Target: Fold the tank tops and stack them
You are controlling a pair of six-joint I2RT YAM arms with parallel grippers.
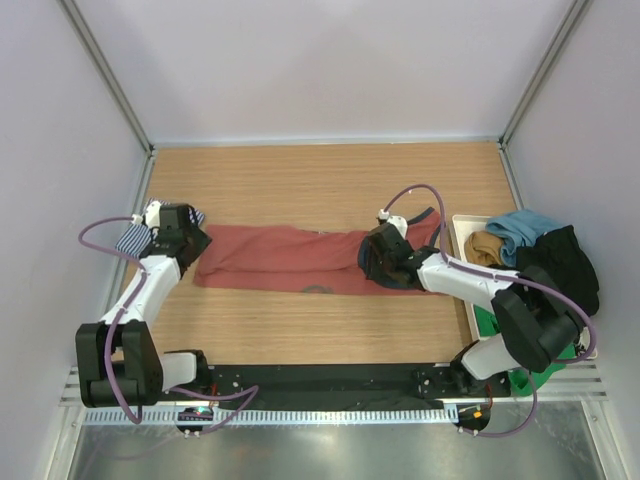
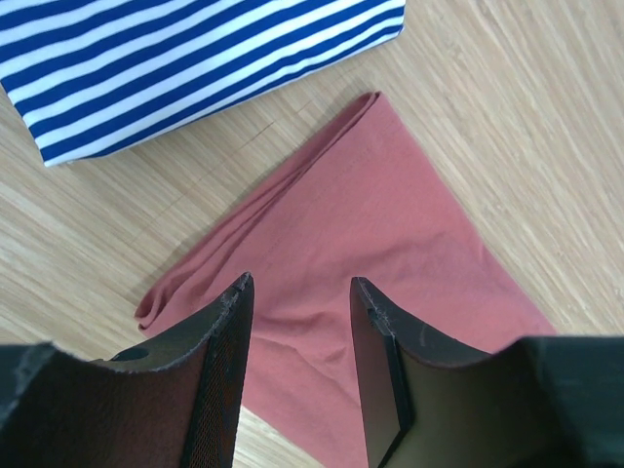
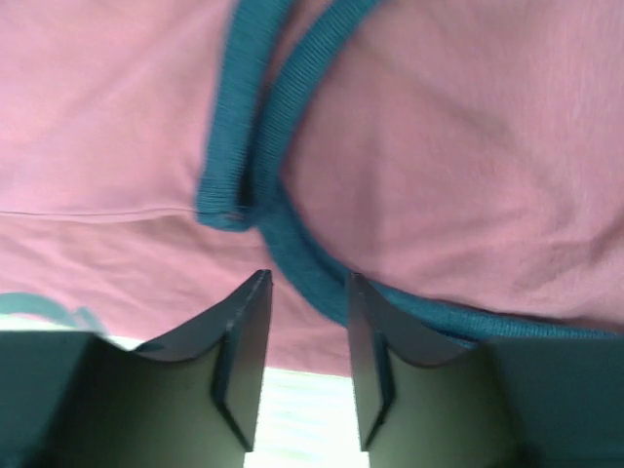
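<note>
The rust-red tank top [image 1: 280, 258] lies stretched in a long band across the middle of the table. Its left end [image 2: 370, 214] shows a folded corner. My left gripper [image 1: 190, 240] hovers over that end, jaws open [image 2: 297, 283] with nothing between them. The navy-and-white striped tank top [image 2: 175, 58] [image 1: 130, 238] lies folded just beyond it, partly hidden under the left arm. My right gripper [image 1: 372, 258] sits low over the red top's right part [image 3: 439, 146], open [image 3: 309, 278], its fingertips beside the dark blue-grey trim [image 3: 249, 107].
A white tray [image 1: 460, 222] at the right edge holds a pile of clothes: blue [image 1: 520, 228], tan [image 1: 485, 248] and black [image 1: 565, 262]. Something green [image 1: 495, 322] lies below it. Grey walls close in the wooden table on three sides.
</note>
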